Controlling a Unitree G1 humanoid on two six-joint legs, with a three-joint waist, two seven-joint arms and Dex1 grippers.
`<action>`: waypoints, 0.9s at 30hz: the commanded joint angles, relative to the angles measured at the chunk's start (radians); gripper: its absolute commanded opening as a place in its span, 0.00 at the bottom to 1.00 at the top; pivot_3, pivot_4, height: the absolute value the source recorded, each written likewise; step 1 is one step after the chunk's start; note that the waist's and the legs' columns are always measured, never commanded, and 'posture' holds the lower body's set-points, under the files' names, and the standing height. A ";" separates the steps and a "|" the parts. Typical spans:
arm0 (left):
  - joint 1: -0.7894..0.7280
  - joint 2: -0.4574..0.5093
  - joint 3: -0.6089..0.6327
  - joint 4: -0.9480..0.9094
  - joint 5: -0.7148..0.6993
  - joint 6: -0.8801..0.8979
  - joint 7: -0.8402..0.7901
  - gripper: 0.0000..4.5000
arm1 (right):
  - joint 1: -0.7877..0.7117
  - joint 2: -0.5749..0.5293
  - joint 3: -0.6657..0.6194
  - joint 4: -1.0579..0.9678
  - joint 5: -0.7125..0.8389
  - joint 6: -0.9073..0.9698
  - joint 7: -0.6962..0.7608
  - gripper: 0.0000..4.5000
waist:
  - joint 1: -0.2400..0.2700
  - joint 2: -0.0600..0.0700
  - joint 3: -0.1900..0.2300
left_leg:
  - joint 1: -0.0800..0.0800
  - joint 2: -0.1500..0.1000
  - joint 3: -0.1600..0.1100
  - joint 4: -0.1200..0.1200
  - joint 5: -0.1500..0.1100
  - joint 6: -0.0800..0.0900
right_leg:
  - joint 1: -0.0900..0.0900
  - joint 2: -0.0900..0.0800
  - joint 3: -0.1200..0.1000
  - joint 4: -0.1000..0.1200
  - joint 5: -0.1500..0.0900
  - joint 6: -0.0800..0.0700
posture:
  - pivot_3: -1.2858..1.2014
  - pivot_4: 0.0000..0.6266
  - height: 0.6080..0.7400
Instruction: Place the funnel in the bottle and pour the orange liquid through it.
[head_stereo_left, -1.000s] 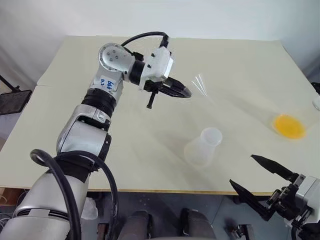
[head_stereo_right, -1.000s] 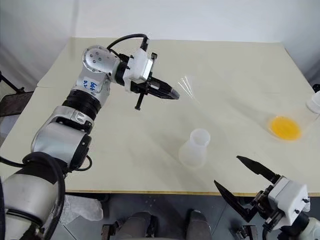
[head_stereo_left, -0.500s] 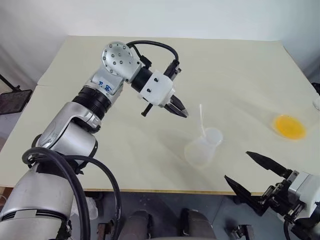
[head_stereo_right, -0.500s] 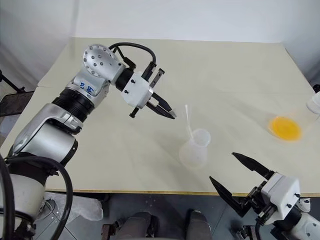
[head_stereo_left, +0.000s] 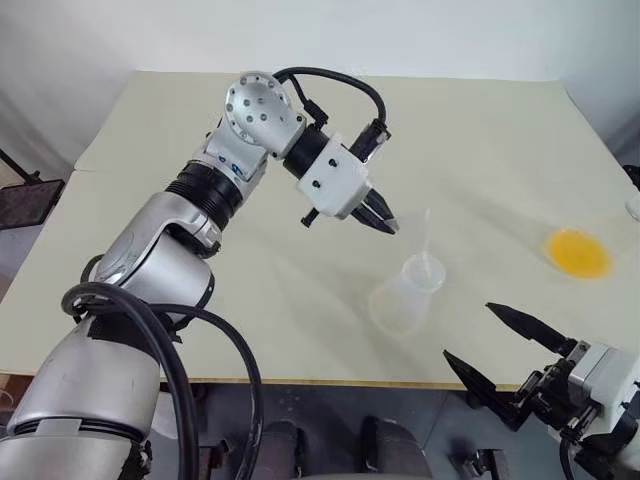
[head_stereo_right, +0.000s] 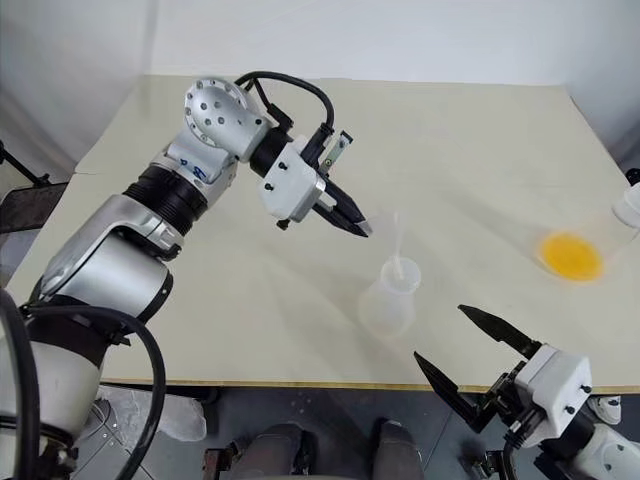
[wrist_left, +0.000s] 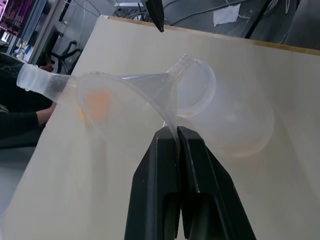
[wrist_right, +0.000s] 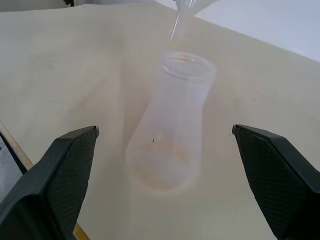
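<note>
Funnel (wrist_left: 150, 85) pinched by its rim in the closed left gripper (head_stereo_left: 385, 222), spout just above the bottle (head_stereo_left: 405, 295) neck — not yet seated. Right gripper (head_stereo_left: 505, 345) wide open, empty. Orange liquid (head_stereo_left: 577, 252) unpoured — well apart.

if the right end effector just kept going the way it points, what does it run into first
Most likely the bottle: it stands upright on the table, centred between the open right end effector's fingers, with nothing between them. The funnel, hanging above the bottle's neck, looks too high to be met, though depth is hard to judge.

no legible text, labels or numbers anywhere
</note>
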 joint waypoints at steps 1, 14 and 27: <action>-0.037 -0.018 0.004 0.013 0.000 -0.018 -0.112 0.01 | 0.013 0.014 -0.006 -0.041 0.000 -0.017 -0.010 1.00 | -0.001 0.000 0.000 | 0.000 0.000 0.000 0.000 0.000 0.000 | 0.000 0.000 0.000 0.000 0.000 0.000 | 0.52 0.24 1.00; -0.056 -0.093 0.066 0.133 0.091 -0.086 -0.112 0.01 | 0.016 0.033 0.005 -0.055 -0.017 -0.015 -0.024 1.00 | -0.001 0.000 0.000 | -0.001 0.000 0.001 0.000 0.000 0.001 | 0.000 0.000 0.000 -0.002 0.000 0.000 | 0.52 0.24 1.00; -0.071 -0.108 0.080 0.188 0.208 -0.211 -0.112 0.01 | 0.026 0.036 -0.007 -0.048 -0.013 -0.026 -0.017 1.00 | -0.001 0.000 0.000 | -0.001 -0.001 0.002 0.000 -0.001 0.001 | 0.000 0.001 0.000 -0.003 0.000 0.000 | 0.52 0.24 1.00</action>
